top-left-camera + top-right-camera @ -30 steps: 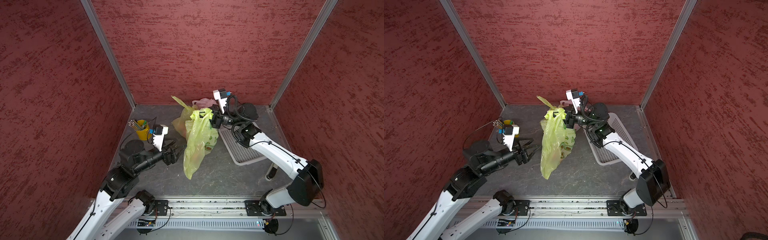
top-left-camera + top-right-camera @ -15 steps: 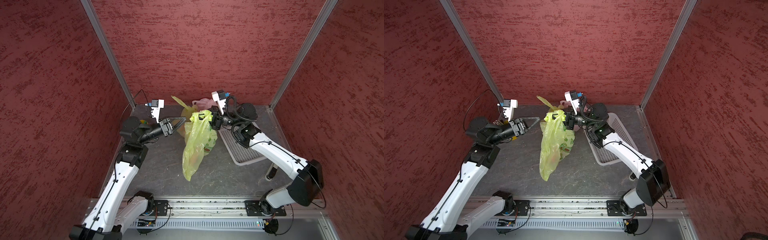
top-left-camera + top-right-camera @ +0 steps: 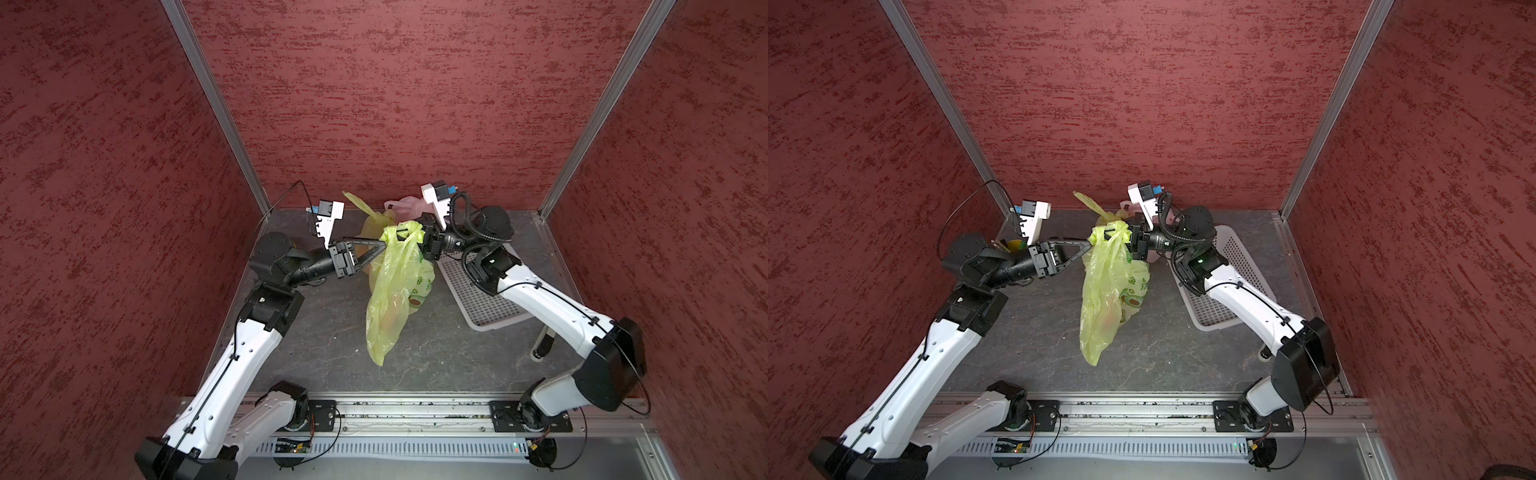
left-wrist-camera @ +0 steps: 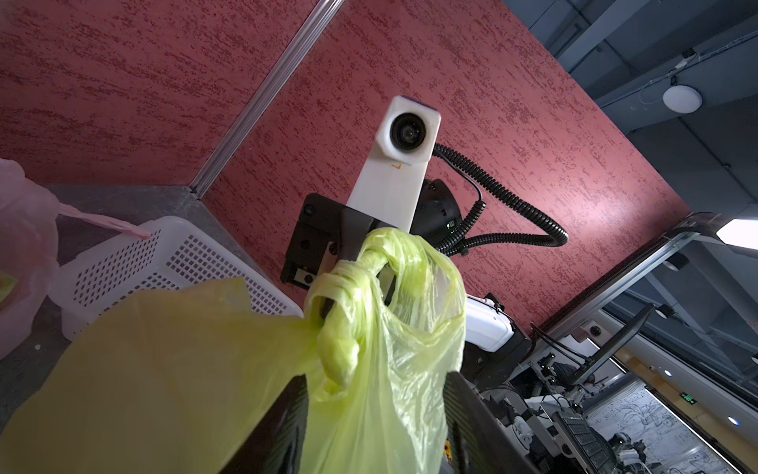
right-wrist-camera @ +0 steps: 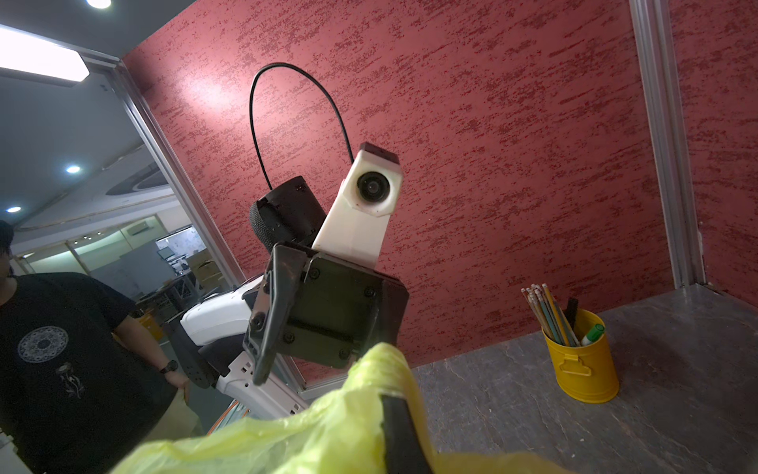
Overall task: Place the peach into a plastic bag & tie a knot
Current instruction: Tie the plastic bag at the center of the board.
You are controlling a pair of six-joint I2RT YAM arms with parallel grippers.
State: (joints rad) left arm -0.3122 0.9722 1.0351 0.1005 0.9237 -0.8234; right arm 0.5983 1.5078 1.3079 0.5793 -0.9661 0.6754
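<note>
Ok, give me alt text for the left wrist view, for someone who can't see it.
A yellow-green plastic bag hangs by its twisted handles from the right jaws, shut on them under a white wrist camera. The left jaws stand apart at either side of the bag. Beyond sit a white perforated basket and a pink bag.

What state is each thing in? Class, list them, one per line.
bag, hanging in the air, handles twisted
peach, dimly seen inside bag
right gripper, shut on bag handle
left gripper, open, astride bag neck
basket, lying flat, open side up
pot, upright, holding pencils
</note>
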